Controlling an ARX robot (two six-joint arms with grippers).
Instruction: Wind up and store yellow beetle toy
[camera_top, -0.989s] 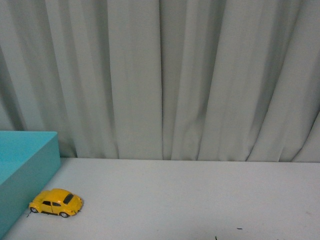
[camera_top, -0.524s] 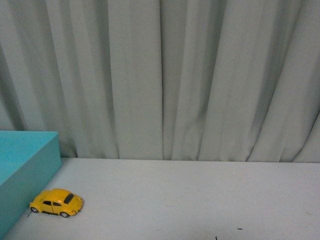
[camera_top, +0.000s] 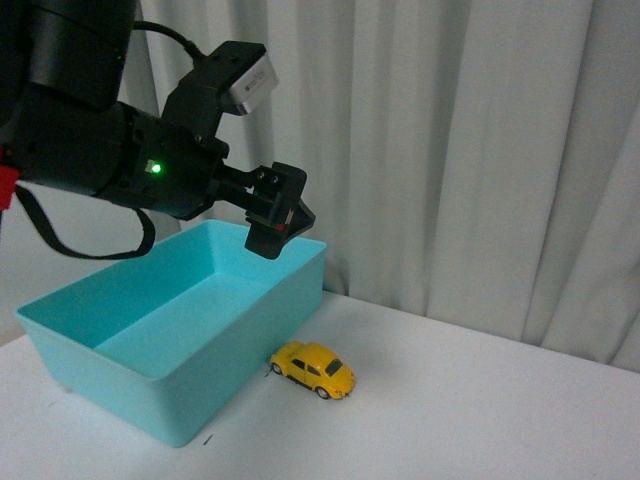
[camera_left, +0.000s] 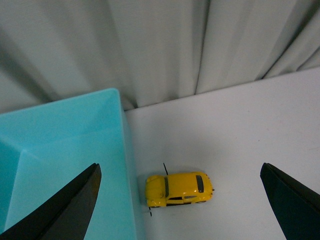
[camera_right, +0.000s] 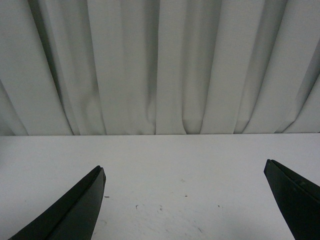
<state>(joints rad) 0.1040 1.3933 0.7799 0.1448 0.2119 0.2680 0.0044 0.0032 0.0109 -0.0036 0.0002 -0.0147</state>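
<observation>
1. L arm (camera_top: 100, 130): black, enters the front view from the upper left. A green indicator light (camera_top: 155, 168) is lit on its body.
2. L gripper (camera_top: 278, 218): hangs in the air above the far corner of the teal bin (camera_top: 240, 360), clear of the rim, touching nothing.
3. L fingers (camera_left: 75, 205): spread wide apart in the L wrist view, one at each side edge of the frame. Nothing is held between them.
4. Yellow beetle toy (camera_top: 313, 369): upright on its wheels on the white table (camera_top: 480, 420), outside the bin. It sits just beside the bin's outer side wall, towards the far end.
5. Toy-to-bin gap: in the L wrist view one end of the toy (camera_left: 180, 187) points at the bin wall (camera_left: 127, 165). A narrow strip of table shows between them, so no contact.
6. Toy vs. L gripper: the toy lies below, between the lines of the two spread fingers, well apart from both.
7. R gripper (camera_right: 183, 165): seen in the R wrist view only. It is above bare table, facing the pale curtain (camera_right: 160, 65).
8. R fingers (camera_right: 75, 210): spread wide apart, nothing between them.
9. Backdrop: the curtain hangs behind the table along its full far edge.
</observation>
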